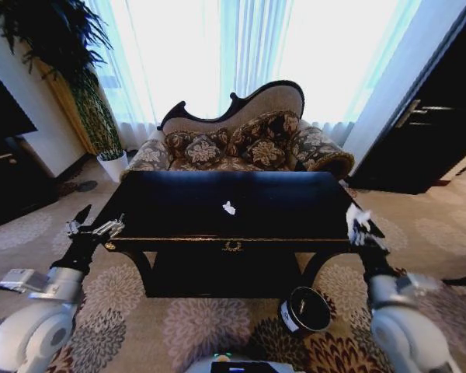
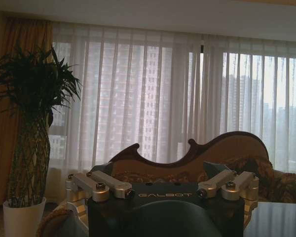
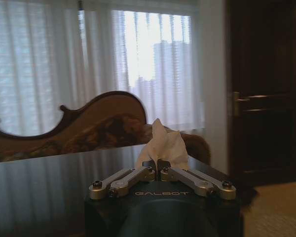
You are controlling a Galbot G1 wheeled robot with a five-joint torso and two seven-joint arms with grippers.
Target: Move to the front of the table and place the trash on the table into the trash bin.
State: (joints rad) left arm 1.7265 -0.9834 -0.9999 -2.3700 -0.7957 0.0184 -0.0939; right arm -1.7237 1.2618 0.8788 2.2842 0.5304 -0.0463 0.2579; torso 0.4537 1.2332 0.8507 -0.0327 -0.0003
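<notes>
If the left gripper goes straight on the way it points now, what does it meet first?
Probably the sofa. The left gripper, open beside the table's left front corner, points toward it; the way before it looks free, though depth is unclear.

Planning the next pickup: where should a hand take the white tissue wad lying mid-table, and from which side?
Likely from above, pinching the crumpled top of the tissue wad. It lies low and alone on the flat table, so nothing crowds a descent, and side fingers would scrape the top.
</notes>
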